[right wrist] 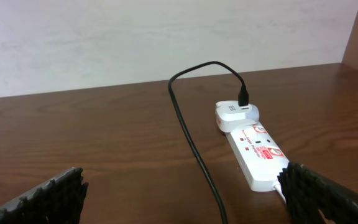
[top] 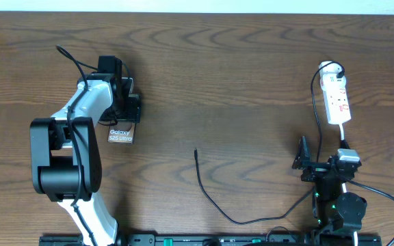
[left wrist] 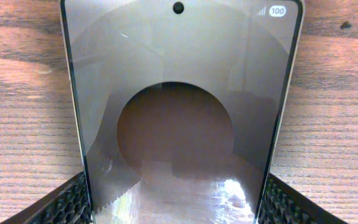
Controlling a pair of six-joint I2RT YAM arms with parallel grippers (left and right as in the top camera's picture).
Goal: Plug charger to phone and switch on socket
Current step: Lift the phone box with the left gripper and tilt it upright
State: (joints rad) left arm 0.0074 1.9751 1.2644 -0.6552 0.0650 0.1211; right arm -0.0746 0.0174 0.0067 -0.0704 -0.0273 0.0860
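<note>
Overhead, the brown wood-grain bench (top: 252, 68) carries a flat dark smartphone with silver-grey edges and white "Galaxy" lettering (top: 120, 133) in its left half, midway between the near and far edges. The black-and-white left arm (top: 81, 130) covers its far end. In the left wrist view, the left gripper (left wrist: 179, 208) straddles this smartphone, with a ribbed black finger (left wrist: 73, 202) just beside each long edge. Whether the pads press those edges cannot be told, and the frame crops the handset's ends.

A small white elongated power strip with red marks (right wrist: 257, 152) lies toward the far right corner, with a rounded white plug (right wrist: 235, 114) at one end. The long thin black charger cable (top: 214, 205) leaves that plug and is lost under the right arm. It ends in a slim black tip (top: 195, 152) lying free mid-bench, well apart from the smartphone.

The right gripper (right wrist: 184, 177) hangs near the near right corner with its fingers spread wide, apart from the strip. The strip's switch position is too small to read.
</note>
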